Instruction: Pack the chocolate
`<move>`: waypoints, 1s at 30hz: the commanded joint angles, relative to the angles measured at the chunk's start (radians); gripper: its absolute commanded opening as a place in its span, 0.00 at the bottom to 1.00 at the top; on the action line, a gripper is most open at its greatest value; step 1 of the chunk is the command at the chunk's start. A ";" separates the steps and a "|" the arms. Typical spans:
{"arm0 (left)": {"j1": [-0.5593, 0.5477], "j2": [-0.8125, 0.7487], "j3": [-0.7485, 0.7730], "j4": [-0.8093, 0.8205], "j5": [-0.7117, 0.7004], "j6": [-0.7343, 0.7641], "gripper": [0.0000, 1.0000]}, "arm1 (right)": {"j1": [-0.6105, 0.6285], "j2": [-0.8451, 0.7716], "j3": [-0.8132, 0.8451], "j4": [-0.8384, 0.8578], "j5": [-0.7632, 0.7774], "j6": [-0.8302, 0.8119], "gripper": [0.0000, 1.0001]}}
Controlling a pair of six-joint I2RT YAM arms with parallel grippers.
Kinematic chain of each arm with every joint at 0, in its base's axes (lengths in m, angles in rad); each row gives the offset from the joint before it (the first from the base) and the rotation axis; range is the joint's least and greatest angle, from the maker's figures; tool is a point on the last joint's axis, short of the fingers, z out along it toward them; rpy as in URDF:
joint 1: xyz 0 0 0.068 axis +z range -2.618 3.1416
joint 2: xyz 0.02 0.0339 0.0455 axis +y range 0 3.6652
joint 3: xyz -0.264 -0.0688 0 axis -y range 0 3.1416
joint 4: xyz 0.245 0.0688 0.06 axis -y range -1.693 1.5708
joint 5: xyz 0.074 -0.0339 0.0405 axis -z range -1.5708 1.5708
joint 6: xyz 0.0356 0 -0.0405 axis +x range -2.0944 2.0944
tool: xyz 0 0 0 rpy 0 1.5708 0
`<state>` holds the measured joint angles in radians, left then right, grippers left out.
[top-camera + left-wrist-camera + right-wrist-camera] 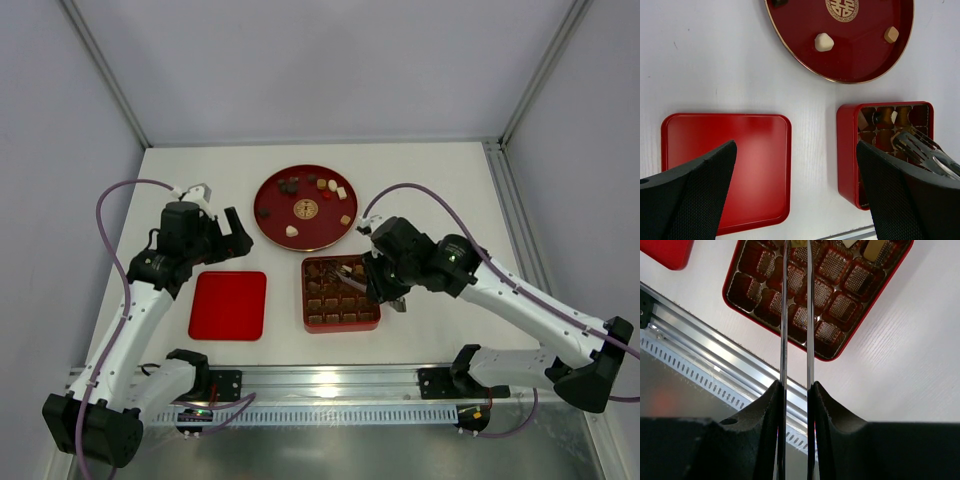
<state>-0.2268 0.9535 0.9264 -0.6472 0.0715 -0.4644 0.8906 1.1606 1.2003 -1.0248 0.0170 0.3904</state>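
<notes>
Several chocolate pieces (290,185), dark, light brown and cream, lie on the round red plate (270,225); a cream one (823,42) and a light brown one (891,34) show in the left wrist view. A few more sit in the far row of the square red box (340,327), such as one piece (875,249). My right gripper (380,282) (796,385) is shut on metal tongs (784,315), which reach over the box (832,262). Whether their tips hold a piece I cannot tell. My left gripper (225,238) (796,145) hangs open above the table behind the lid, left of the round plate.
The flat red lid (228,305) (725,155) lies left of the box. An aluminium rail (330,385) runs along the near table edge. Grey walls close the table on the left, back and right.
</notes>
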 commanded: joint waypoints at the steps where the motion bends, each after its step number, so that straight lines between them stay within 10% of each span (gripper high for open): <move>1: 0.003 -0.013 -0.003 0.011 -0.010 0.004 1.00 | 0.013 -0.032 -0.027 0.043 0.015 0.034 0.28; 30: 0.003 -0.018 -0.001 0.008 -0.010 0.003 1.00 | 0.036 0.004 -0.073 0.094 0.020 0.047 0.35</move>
<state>-0.2268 0.9535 0.9264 -0.6476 0.0711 -0.4644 0.9211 1.1717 1.1275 -0.9653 0.0227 0.4259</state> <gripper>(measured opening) 0.996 0.351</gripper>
